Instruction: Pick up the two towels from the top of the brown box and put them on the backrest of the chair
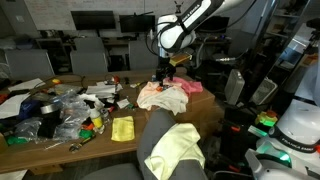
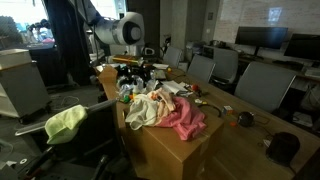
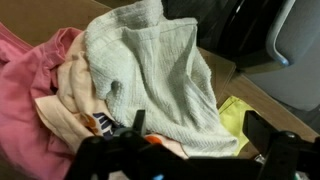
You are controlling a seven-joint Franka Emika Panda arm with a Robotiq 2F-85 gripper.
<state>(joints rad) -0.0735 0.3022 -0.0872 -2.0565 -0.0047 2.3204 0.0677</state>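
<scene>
Office table (image 1: 50, 148) cluttered; we are hovering spread gripper (image 1: 165, 73) over towels (image 1: 165, 95) on brown box (image 2: 165, 150) for top-down grasp; yellow towel (image 1: 178, 148) draping chair backrest (image 1: 155, 135).

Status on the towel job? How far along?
Done: one yellow-green towel is draped over the chair backrest. In hand: nothing. The gripper is open above the pile on the brown box, over a pale green towel. Left: grasp a second towel and carry it to the chair.
</scene>
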